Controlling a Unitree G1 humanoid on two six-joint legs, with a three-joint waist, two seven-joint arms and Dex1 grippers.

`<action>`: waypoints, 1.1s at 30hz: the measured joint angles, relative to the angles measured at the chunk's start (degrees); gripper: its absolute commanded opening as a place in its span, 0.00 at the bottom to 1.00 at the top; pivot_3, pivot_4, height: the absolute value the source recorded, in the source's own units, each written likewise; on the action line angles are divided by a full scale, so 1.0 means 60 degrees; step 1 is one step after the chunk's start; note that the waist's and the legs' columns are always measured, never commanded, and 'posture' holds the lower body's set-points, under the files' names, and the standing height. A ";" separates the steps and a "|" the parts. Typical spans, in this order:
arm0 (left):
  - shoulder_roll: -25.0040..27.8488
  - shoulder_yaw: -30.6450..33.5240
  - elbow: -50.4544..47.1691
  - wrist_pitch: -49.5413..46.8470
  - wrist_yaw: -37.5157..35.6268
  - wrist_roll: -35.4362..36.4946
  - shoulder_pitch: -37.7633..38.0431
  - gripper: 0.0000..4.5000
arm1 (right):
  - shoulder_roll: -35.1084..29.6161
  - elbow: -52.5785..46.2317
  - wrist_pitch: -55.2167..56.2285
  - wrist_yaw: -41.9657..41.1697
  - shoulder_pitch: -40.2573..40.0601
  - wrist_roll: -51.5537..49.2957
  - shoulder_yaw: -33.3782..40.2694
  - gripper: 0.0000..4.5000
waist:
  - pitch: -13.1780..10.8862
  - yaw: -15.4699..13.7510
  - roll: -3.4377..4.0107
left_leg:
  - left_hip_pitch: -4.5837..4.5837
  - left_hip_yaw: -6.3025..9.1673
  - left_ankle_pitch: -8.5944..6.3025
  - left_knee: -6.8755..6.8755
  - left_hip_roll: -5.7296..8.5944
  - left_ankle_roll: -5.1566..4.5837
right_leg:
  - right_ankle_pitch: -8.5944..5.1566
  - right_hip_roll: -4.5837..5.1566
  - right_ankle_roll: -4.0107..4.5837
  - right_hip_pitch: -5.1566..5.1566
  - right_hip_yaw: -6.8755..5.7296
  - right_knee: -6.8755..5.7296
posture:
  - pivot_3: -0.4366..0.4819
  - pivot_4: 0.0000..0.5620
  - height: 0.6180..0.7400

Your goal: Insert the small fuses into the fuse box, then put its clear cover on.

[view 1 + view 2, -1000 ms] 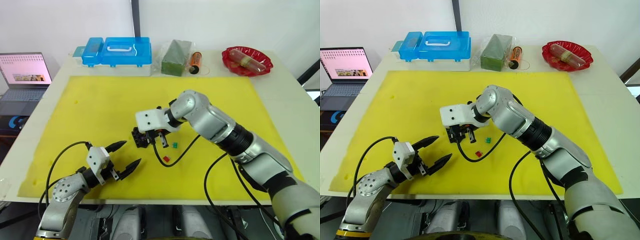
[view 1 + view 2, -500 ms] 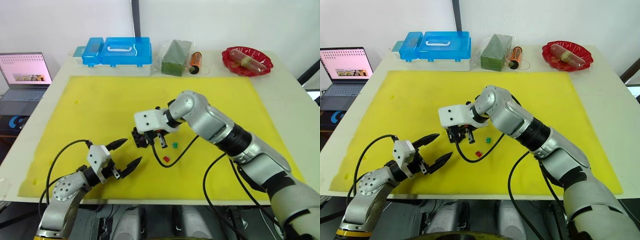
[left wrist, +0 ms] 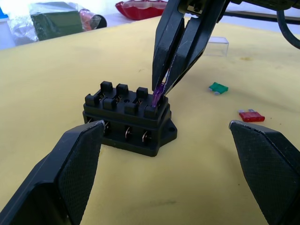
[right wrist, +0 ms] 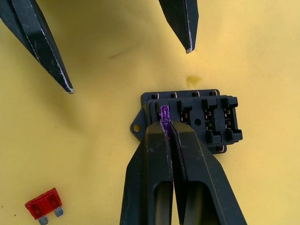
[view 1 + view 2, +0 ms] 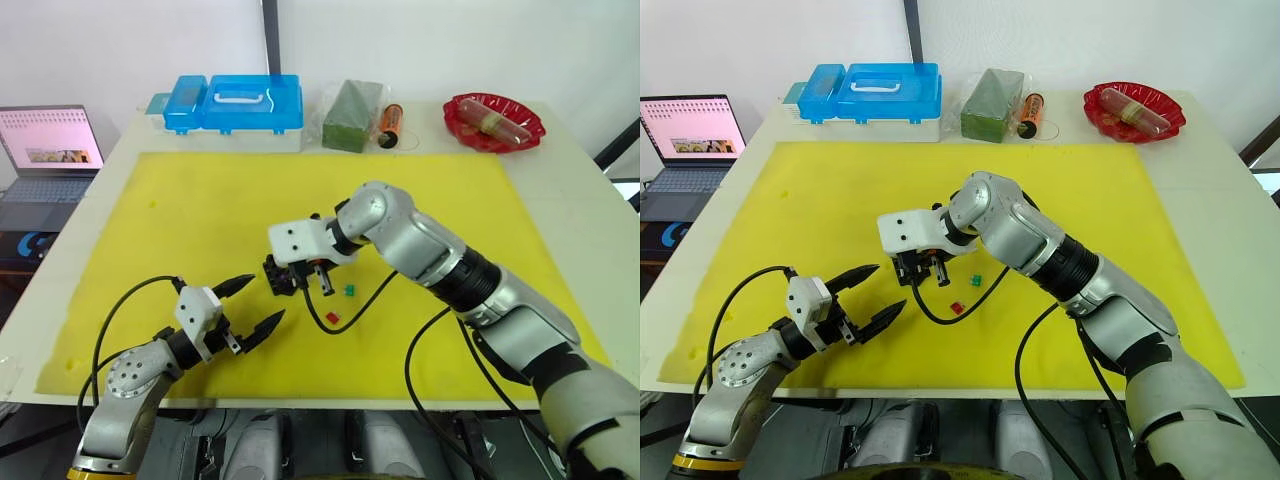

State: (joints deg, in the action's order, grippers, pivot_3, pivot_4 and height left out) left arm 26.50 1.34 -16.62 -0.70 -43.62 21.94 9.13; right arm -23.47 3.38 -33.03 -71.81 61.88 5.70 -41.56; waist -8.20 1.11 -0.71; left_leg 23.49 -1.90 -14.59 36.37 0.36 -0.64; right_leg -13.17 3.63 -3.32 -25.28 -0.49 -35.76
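The black fuse box sits on the yellow mat near its middle. My right gripper is shut on a purple fuse, which stands at an end slot on top of the fuse box. My left gripper is open, low over the mat just in front-left of the box, with its fingers either side of the box in the left wrist view. A green fuse and a red fuse lie loose to the right of the box. The clear cover lies on the mat behind them.
Along the table's far edge stand a blue-lidded case, a dark green wrapped pack, an orange cylinder and a red dish. A laptop sits off the table to the left. A black cable from my right arm trails past the loose fuses.
My left gripper has crept slightly forward toward the fuse box. The right gripper holds almost still with the purple fuse at the box.
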 measured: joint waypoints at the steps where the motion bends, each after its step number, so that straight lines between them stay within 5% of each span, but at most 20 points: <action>1: -0.0001 -0.0001 -0.0003 -0.0004 0.0001 0.0000 -0.0002 1.00 | 0.0002 0.0039 0.0030 0.0000 0.0000 0.0001 0.0001 0.00 | 0.0000 -0.0001 0.0000 | -0.0001 0.0000 0.0000 0.0002 0.0000 0.0000 | 0.0000 0.0000 0.0000 0.0000 0.0000 -0.0006 | 0.48 0.27 1.00; 15: -0.0001 0.0002 -0.0004 0.0008 -0.0046 0.0001 0.0066 1.00 | -0.0001 0.0049 0.0173 -0.0009 -0.0115 0.0147 0.0021 0.00 | 0.0001 -0.0003 -0.0001 | -0.0008 0.0000 0.0000 0.0014 0.0000 0.0000 | -0.0004 0.0000 0.0006 -0.0001 0.0000 -0.0030 | 0.48 0.27 1.00; 21: -0.0001 0.0001 -0.0006 0.0010 -0.0034 0.0000 0.0142 1.00 | 0.0006 0.0160 0.0098 -0.0013 -0.0185 0.0159 0.0022 0.38 | 0.0000 -0.0008 0.0000 | -0.0008 0.0000 0.0000 0.0016 0.0000 0.0000 | -0.0008 0.0000 0.0014 -0.0001 0.0000 -0.0031 | 0.48 0.27 1.00; 33: -0.0003 0.0001 0.0005 0.0014 -0.0061 0.0000 0.0000 1.00 | 0.0007 0.0219 0.0008 -0.0003 -0.0181 0.0151 0.0103 0.38 | 0.0000 -0.0007 0.0000 | -0.0008 0.0000 0.0000 0.0016 0.0000 0.0000 | -0.0007 0.0001 0.0013 -0.0003 0.0000 -0.0033 | 0.48 0.27 1.00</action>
State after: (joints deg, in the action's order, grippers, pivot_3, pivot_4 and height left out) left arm 26.49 1.35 -16.59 -0.62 -43.99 21.94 9.13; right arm -23.43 4.69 -32.98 -71.82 60.79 6.60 -40.94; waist -8.19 1.07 -0.71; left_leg 23.45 -1.90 -14.59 36.47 0.36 -0.64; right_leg -13.21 3.63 -3.24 -25.30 -0.49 -35.95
